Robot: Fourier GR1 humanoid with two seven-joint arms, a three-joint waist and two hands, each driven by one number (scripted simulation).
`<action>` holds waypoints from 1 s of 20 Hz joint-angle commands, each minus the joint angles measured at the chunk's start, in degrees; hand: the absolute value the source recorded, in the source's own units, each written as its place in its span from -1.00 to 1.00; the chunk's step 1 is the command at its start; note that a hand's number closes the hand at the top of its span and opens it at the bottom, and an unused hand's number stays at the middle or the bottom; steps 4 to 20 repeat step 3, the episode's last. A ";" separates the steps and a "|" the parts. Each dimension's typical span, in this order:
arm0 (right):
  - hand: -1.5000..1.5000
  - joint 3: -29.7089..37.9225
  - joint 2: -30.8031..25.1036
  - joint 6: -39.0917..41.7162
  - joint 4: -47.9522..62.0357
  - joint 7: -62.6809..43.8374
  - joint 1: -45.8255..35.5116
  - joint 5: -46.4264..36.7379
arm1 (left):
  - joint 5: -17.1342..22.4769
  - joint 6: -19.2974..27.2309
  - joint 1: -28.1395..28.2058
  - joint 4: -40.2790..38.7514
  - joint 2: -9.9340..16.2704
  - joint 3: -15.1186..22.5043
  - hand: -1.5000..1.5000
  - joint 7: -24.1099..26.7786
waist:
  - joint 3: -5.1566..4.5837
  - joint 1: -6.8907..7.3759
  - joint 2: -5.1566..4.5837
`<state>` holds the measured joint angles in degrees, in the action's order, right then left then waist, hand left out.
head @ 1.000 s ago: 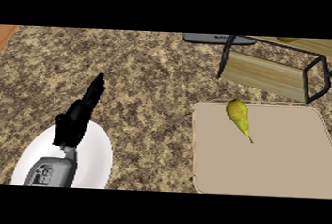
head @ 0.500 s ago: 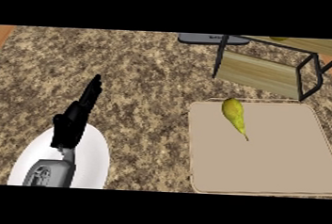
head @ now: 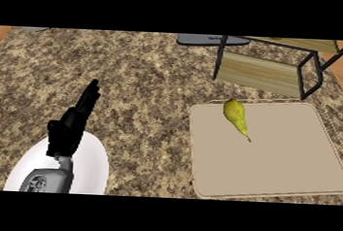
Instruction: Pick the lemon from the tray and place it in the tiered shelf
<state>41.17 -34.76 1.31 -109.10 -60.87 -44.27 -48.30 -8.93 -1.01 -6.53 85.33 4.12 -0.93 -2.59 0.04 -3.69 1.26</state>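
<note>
Everything sits slightly further left in view than half a second ago, tray and shelf included; robot hand pose unchanged. One left robot hand [head: 71, 127] at lower left, fingers straight and together, pointing up-right, holding nothing, over one white plate [head: 93, 163] on the speckled surface [head: 147, 87]. Right robot hand not visible. One beige tray [head: 273, 156] at right, carrying one yellow-green lemon [head: 235, 115], elongated with a pointed tip, lying near the tray's top-left corner. One tiered shelf [head: 273, 73] with black frame and wooden boards just beyond the tray, upper right.
</note>
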 commanded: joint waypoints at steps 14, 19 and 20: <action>-1.00 12.91 -0.58 15.41 -14.18 -5.77 9.90 14.04 | -0.11 0.55 -1.22 -0.32 0.01 -0.50 0.00 0.32 | 0.03 -0.27 -0.17; -1.00 12.91 -0.58 15.41 -14.18 -5.77 9.90 14.04 | -0.11 0.55 -1.22 -0.32 0.01 -0.50 0.00 0.32 | 0.03 -0.27 -0.17; -1.00 12.91 -0.58 15.41 -14.18 -5.77 9.90 14.04 | -0.11 0.55 -1.22 -0.32 0.01 -0.50 0.00 0.32 | 0.03 -0.27 -0.17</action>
